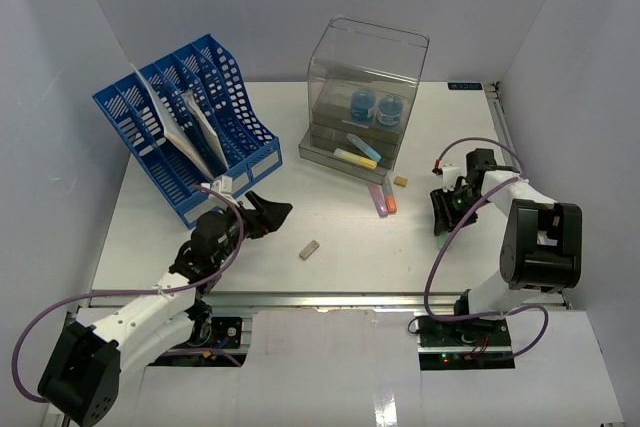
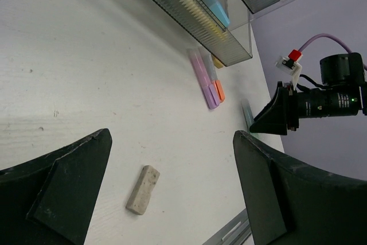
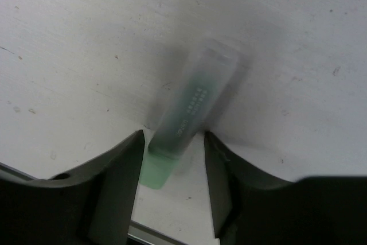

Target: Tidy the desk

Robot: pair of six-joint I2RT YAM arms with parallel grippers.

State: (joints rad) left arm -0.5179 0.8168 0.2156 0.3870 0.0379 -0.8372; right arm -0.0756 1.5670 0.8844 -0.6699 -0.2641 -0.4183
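The white desk [image 1: 350, 257] has a metal rail along its front edge. My left gripper [image 1: 272, 214] is open and empty, well above the desk; in the left wrist view [image 2: 172, 136] a beige eraser [image 2: 143, 189] lies between and beyond its fingers, untouched. The eraser also shows in the top view [image 1: 309, 250]. My right gripper [image 1: 438, 217] points down at the right side. In the right wrist view [image 3: 172, 137] its fingers straddle a green highlighter [image 3: 192, 98] lying on the desk, with a gap on the right side.
A blue slotted file rack [image 1: 185, 122] with papers stands back left. A clear drawer box [image 1: 362, 97] stands back centre, its lowest drawer open with highlighters inside. A purple highlighter [image 1: 378, 200], an orange one [image 1: 390, 201] and a small yellow piece [image 1: 401, 182] lie before it.
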